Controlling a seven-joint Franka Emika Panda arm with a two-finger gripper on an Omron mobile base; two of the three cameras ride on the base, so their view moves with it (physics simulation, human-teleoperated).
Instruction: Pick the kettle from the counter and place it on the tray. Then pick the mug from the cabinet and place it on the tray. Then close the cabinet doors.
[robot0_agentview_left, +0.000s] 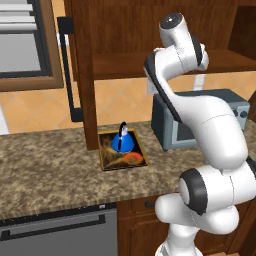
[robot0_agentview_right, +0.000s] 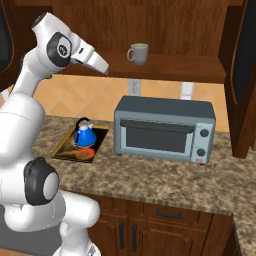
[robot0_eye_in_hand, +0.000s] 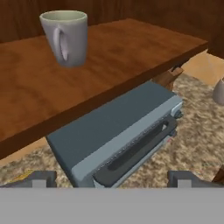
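The mug (robot0_eye_in_hand: 64, 37) is a small grey cylinder with a pale inside and a loop handle; it stands upright on the wooden shelf (robot0_eye_in_hand: 109, 65) of the cabinet (robot0_agentview_right: 165, 20), handle turned toward the hand camera. The kettle (robot0_agentview_left: 122, 140), round and bright blue with a black arched handle and knob, sits on the tray (robot0_agentview_left: 106, 156), a small rectangle with a golden-wood rim and a dark inside printed with an orange-red swirl. The tray lies on the speckled brown-and-tan granite surface (robot0_agentview_right: 165, 180), left of a boxy grey-blue toaster oven (robot0_agentview_right: 162, 130) with a dark glass door and bar handle. A tall dark door (robot0_agentview_left: 82, 75) with a long black bar handle stands open beside the tray. The 2 fingers (robot0_eye_in_hand: 41, 178) are apart, near the shelf, clasping nothing. Orange tiles line the wall.
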